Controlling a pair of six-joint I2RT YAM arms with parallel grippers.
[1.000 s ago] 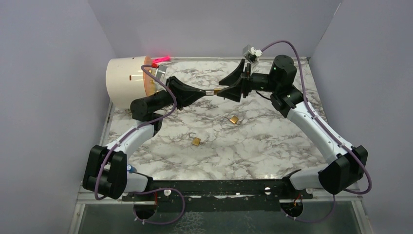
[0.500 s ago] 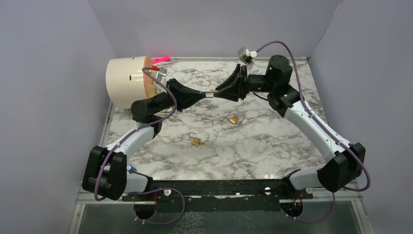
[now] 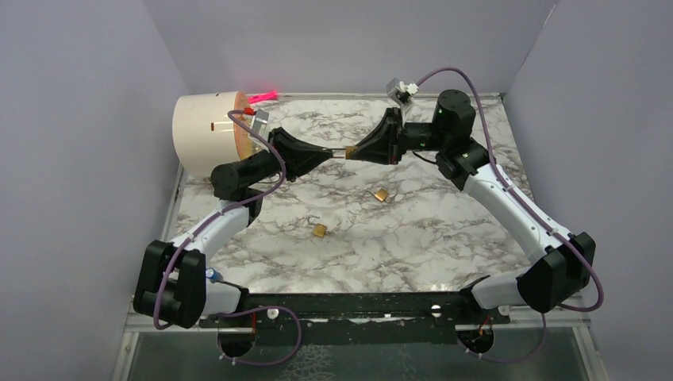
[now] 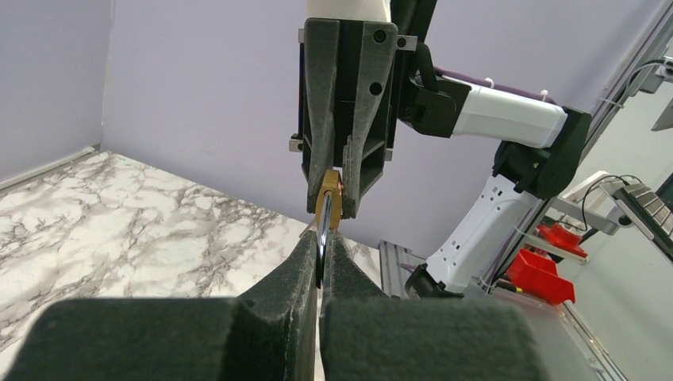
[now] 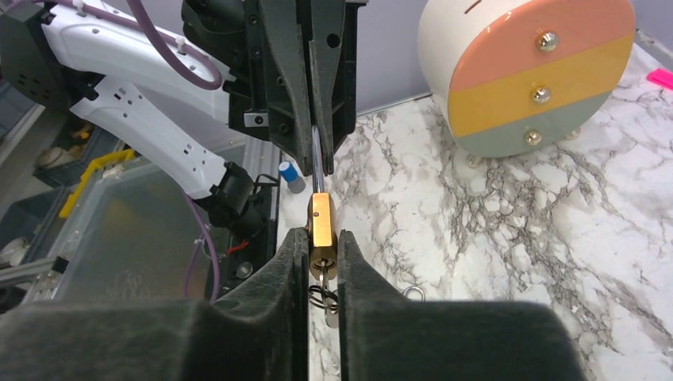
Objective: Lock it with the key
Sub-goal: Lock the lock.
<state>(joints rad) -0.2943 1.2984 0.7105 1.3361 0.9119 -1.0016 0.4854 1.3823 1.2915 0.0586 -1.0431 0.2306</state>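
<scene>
Brass padlock (image 5: 321, 226) held; two padlocks (image 3: 318, 230) lying.

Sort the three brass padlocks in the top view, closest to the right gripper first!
1. Held padlock, clamped in the right gripper, mid-air.
2. Loose padlock, lying right of centre.
3. Open-shackle padlock, centre, toward the near edge.

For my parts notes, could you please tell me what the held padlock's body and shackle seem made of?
The padlock body looks like brass, golden with a satin sheen; the shackle looks like polished steel, silvery and reflective, though plating is possible.
</scene>
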